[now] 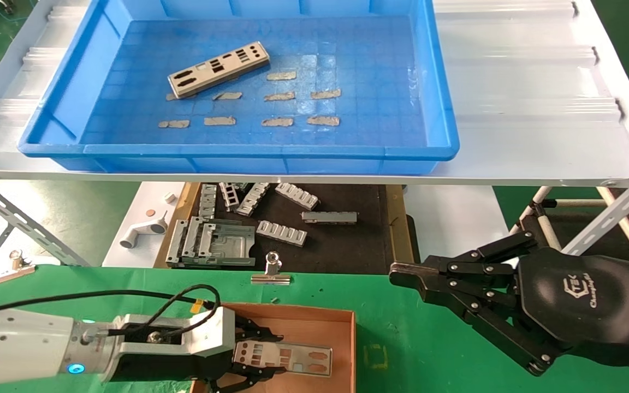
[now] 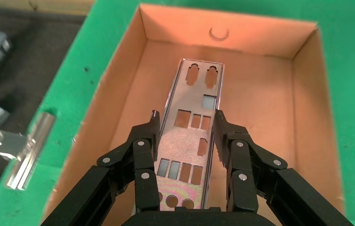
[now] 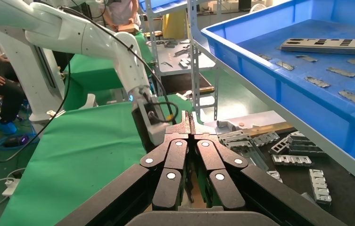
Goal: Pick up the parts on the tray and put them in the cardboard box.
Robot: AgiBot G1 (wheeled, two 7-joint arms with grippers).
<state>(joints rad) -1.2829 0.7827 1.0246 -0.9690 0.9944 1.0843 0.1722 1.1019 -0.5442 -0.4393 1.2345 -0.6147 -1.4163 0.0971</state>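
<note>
In the head view a silver punched part [image 1: 219, 69] lies at the back left of the blue tray [image 1: 238, 151], among tan tape scraps. My left gripper [image 1: 273, 355] is shut on a second part [image 1: 292, 357] by its long edges, low inside the cardboard box [image 1: 314, 319] at the near edge. The left wrist view shows that part [image 2: 189, 141] between the black fingers [image 2: 222, 136], with the box floor [image 2: 260, 94] under it. My right gripper [image 1: 402, 273] hangs shut and empty over the green cloth, right of the box. Its wrist view shows the gripper [image 3: 188, 120] and the tray's part [image 3: 326, 45].
The tray sits on a white shelf [image 1: 538, 109]. Below it, a black mat [image 1: 347, 245] carries grey ribbed brackets [image 1: 282, 232] and a grey frame [image 1: 213, 243]. A binder clip [image 1: 272, 270] lies on the green cloth [image 1: 402, 349] behind the box.
</note>
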